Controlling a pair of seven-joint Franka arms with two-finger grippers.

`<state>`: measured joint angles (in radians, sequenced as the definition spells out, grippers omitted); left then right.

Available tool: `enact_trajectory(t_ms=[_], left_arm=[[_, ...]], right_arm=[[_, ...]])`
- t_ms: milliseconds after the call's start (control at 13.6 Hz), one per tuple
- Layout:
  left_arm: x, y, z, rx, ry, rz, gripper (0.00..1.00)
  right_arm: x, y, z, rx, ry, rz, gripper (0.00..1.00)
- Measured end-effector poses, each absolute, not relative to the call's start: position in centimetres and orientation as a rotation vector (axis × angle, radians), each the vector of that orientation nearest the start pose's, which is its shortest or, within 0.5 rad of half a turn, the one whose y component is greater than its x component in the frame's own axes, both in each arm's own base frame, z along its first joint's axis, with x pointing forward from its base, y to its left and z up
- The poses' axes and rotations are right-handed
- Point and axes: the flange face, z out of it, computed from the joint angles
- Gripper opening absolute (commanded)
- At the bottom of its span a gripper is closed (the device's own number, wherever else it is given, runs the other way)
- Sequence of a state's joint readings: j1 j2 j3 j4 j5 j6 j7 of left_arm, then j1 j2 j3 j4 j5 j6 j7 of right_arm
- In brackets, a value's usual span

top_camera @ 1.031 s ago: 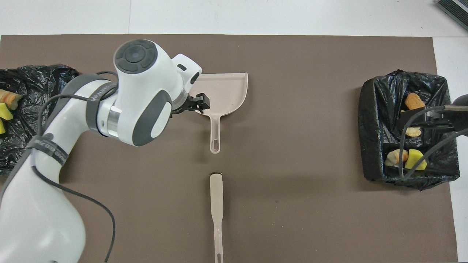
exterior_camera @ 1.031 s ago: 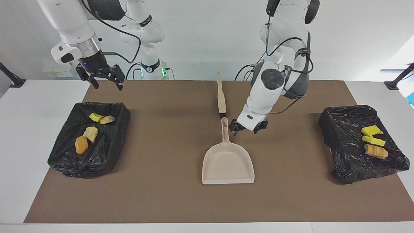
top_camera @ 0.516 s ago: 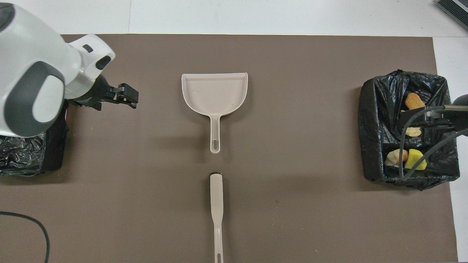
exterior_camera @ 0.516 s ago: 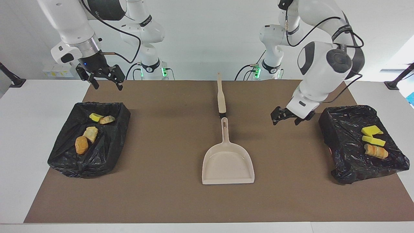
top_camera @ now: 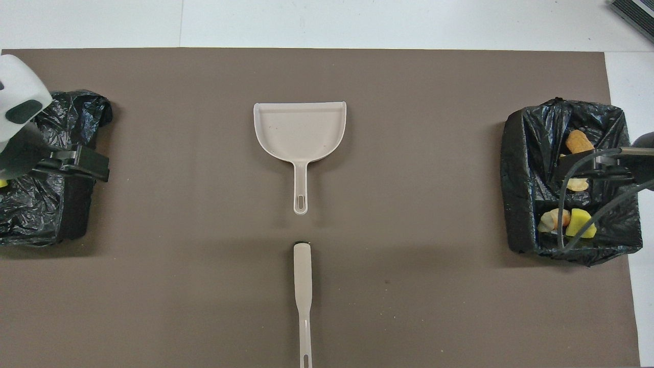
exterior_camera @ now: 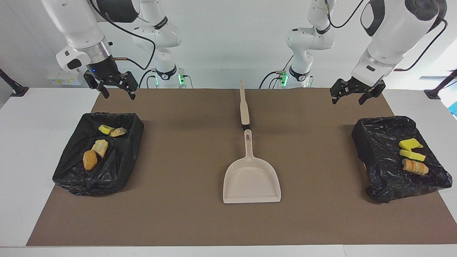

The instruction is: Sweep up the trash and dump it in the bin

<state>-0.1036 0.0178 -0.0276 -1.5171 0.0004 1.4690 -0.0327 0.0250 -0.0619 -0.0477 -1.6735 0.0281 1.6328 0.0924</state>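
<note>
Apparently done: I've parked left gripper (exterior_camera: 351,93) upper right and right gripper (exterior_camera: 115,85) upper left, both spread and empty, since the trash (exterior_camera: 94,154) sits in the bins (exterior_camera: 134,123) and the dustpan (exterior_camera: 252,178) lies centre frame.

My arms are glossy white with dark grey joint caps and bands. Black cables loop along the links to black grippers; the right gripper (exterior_camera: 113,86) shows a blue light. Green lights glow at both bases.

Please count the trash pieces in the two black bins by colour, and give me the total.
Yellow foam pieces: 3
Tan-to-orange lumps: 4
Total: 7
</note>
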Motion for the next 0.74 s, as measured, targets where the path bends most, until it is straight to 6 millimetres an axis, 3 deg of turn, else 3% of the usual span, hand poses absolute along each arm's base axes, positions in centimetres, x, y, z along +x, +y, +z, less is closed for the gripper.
enact_trajectory(t_ms=[295,736], left_arm=[[51.4,-6.9,66.2,-3.128,0.164,0.105,1.0],[51.8,-6.8,64.4,-3.13,0.182,0.061,1.0]], right_arm=[[54.0,-1.0,61.5,-3.104,0.181,-0.031,1.0],[54.0,-1.0,61.5,-3.104,0.181,-0.031,1.0]])
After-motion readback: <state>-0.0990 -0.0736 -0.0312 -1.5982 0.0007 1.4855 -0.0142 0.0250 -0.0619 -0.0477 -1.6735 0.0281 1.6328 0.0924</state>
